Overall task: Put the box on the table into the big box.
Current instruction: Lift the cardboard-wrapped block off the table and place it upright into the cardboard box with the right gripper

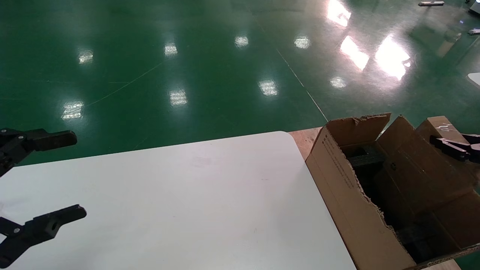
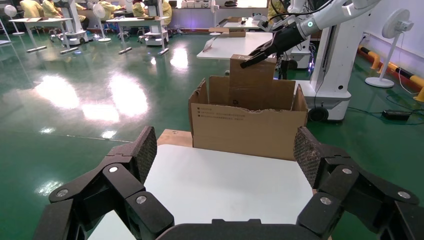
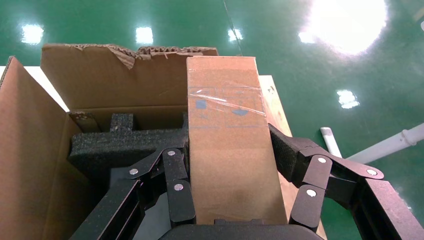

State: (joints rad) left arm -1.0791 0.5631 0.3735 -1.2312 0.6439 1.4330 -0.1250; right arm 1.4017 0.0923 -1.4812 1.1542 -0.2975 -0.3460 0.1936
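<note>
Clamped between the fingers of the right gripper: the box, taped face up, held partly inside the big box, beside its foam blocks at the far side. Off to the left, over the white surface, the left gripper, fingers spread wide, holding nothing.
</note>
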